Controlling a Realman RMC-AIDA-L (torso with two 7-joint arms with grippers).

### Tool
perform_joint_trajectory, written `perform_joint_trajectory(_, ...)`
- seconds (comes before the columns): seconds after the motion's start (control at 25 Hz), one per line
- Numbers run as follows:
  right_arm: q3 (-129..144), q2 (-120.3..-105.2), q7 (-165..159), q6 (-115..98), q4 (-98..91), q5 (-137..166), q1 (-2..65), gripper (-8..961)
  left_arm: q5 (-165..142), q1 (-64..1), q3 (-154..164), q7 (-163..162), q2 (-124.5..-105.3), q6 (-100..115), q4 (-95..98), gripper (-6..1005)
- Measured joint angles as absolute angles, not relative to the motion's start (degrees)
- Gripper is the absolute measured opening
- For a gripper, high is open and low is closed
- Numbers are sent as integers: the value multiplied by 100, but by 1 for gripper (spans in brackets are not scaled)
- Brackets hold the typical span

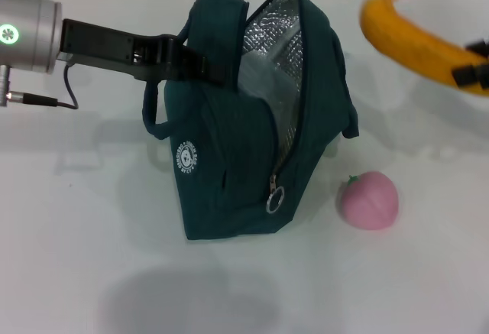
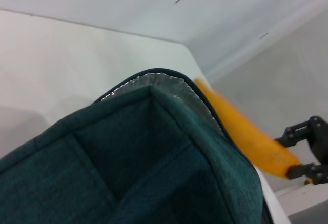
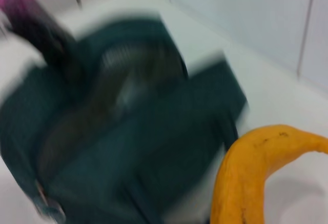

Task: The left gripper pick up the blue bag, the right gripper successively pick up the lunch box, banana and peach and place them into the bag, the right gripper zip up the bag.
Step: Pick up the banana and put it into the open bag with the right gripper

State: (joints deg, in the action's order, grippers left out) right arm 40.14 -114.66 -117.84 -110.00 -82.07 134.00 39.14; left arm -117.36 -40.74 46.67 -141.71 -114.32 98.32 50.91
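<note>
1. The left gripper (image 1: 200,65) is clamped on the upper edge of the blue bag (image 1: 229,173), holding its mouth open so the silver lining (image 1: 276,51) shows.
2. The right gripper (image 1: 475,65) grips the banana (image 1: 412,40) in the air, off to the bag's right.
3. The peach (image 1: 369,200) sits on the table (image 1: 84,242), just right of the bag's zipper ring (image 1: 275,199).
4. The table is plain white, with soft shadows around the bag; a pale panelled wall (image 2: 154,3) with thin seams rises behind it.

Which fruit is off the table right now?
The banana, held up in the right claw beside the bag; the peach sits on the table.
</note>
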Motion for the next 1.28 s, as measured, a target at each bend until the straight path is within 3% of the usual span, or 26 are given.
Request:
perform_joint_trajectory(0.4, 3971, -11521, -11324, -11160, -8231, 11085, 3442, 443, -11610, -4004, 4667, -14174, -11438, 9874, 5096, 35)
perform_joint_trajectory(1.28, 5324, -11468, -11341, -11661, -7472, 11880, 3782, 443, -11424, -4108, 4735, -14130, -11483, 10098, 5131, 35)
